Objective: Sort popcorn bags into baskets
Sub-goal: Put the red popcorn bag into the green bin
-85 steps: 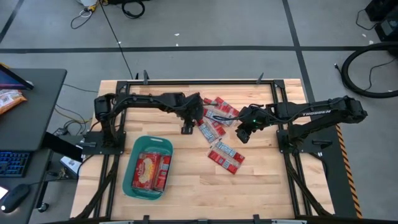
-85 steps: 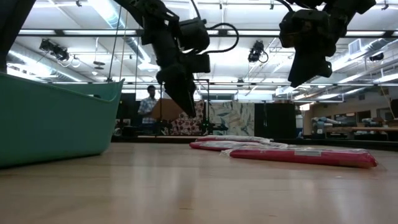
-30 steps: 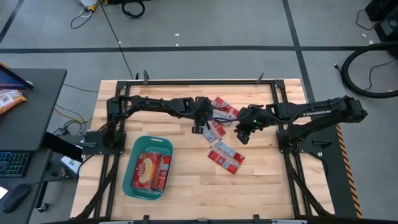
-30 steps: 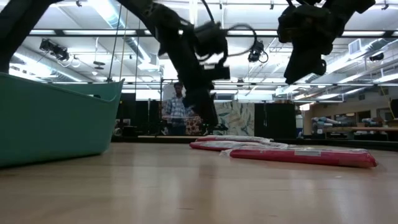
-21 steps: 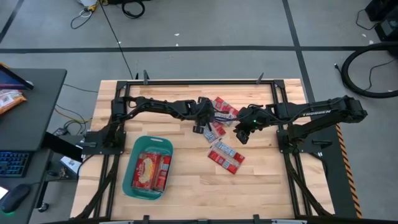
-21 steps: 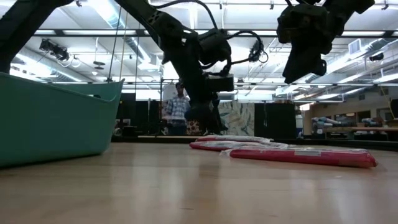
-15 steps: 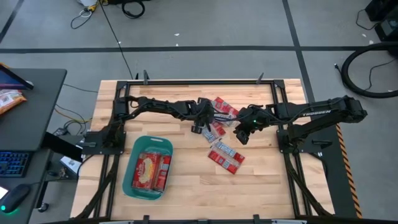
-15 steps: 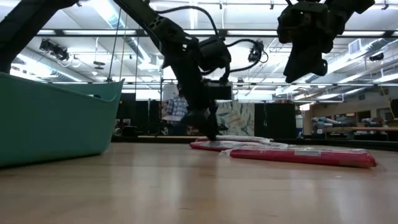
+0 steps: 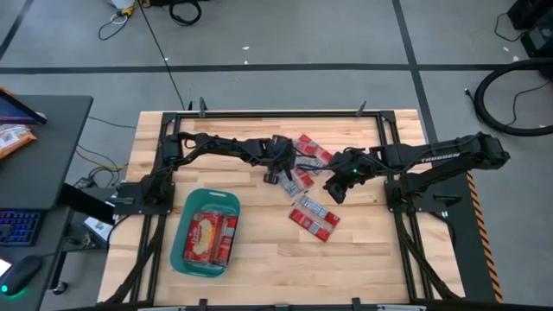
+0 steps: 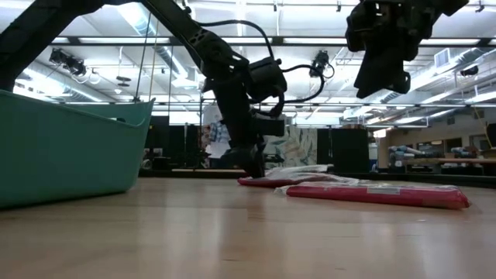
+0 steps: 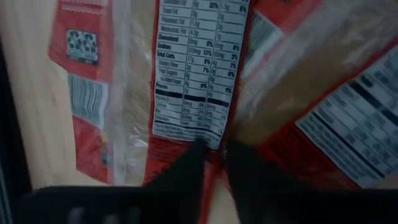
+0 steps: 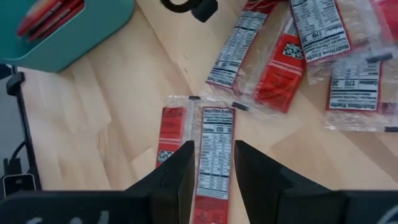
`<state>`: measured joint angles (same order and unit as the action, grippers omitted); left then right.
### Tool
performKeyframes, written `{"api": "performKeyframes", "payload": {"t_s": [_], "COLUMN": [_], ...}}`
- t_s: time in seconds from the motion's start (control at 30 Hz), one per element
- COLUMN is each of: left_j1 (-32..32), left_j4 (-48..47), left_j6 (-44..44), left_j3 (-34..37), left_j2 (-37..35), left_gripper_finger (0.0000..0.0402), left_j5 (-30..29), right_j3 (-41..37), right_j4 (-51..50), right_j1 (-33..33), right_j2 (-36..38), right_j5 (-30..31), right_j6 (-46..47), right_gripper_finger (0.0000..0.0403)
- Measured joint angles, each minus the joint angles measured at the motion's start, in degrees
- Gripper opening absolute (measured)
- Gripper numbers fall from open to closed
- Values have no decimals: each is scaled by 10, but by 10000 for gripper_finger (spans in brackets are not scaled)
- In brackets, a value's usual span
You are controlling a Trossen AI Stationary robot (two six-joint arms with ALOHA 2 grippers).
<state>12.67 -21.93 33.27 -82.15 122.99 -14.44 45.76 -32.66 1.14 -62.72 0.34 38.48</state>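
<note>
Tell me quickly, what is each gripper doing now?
Left gripper: closing on a popcorn bag.
Right gripper: open, holding nothing, above the table.

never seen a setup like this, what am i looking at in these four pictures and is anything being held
This is a robot with two dark arms bolted to a wooden table, each ending in a two-finger gripper. One picture looks straight down from above, one looks level across the tabletop, and two come from small cameras on the arms' wrists.

Flat red popcorn bags lie loose near the middle of the table. A teal basket near the front left already holds a few.

The left gripper is down at the table, its fingers pinching the edge of one bag that lies flat among the others. It looks like a grip just closing; nothing is lifted.

The right gripper hangs above the bags with its fingers apart, holding nothing.
</note>
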Motion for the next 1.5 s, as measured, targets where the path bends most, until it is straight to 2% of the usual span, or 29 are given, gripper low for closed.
{"api": "performKeyframes", "payload": {"t_s": [0.07, 0.13, 0.27, 0.4, 0.57, 0.7, 0.8, 0.87, 0.97, 1.1, 1.17, 1.37, 1.5], "left_j1": [-1, -1, -2, -4, -7, -15, -22, -28, -37, -47, -49, -49, -50], "left_j4": [-4, -4, -28, -89, -118, -134, -141, -142, -141, -138, -137, -141, -155], "left_j6": [-18, -45, -81, -107, -138, -150, -163, -177, -183, -192, -193, -223, -231], "left_j3": [1, 1, -12, -43, -57, -56, -56, -56, -56, -56, -56, -56, -52], "left_j2": [0, 1, 2, -11, -48, -67, -79, -81, -81, -82, -82, -82, -83], "left_gripper_finger": [27, 10, 8, 4, 3, 2, 2, 1, 1, 1, 1, 1, 27], "left_j5": [0, -1, -14, 15, 56, 64, 82, 93, 98, 98, 98, 97, 96], "right_j3": [0, 0, 0, 0, 0, 0, 0, 0, -4, -38, -64, -114, -114], "right_j4": [0, 0, 0, -4, -8, -8, -10, -5, 21, 123, 174, 248, 256], "right_j1": [6, 11, 17, 21, 21, 21, 21, 21, 21, 12, 2, -26, -28], "right_j2": [0, 0, 0, 0, 0, 0, 0, 0, 0, -1, -10, -50, -74], "right_j5": [0, 0, 0, 0, 0, 1, 30, 66, 118, 122, 122, 120, 118], "right_j6": [2, 4, 4, -7, -25, -40, -59, -100, -214, -386, -432, -443, -410], "right_gripper_finger": [118, 118, 118, 118, 118, 118, 118, 120, 126, 151, 167, 199, 200]}}
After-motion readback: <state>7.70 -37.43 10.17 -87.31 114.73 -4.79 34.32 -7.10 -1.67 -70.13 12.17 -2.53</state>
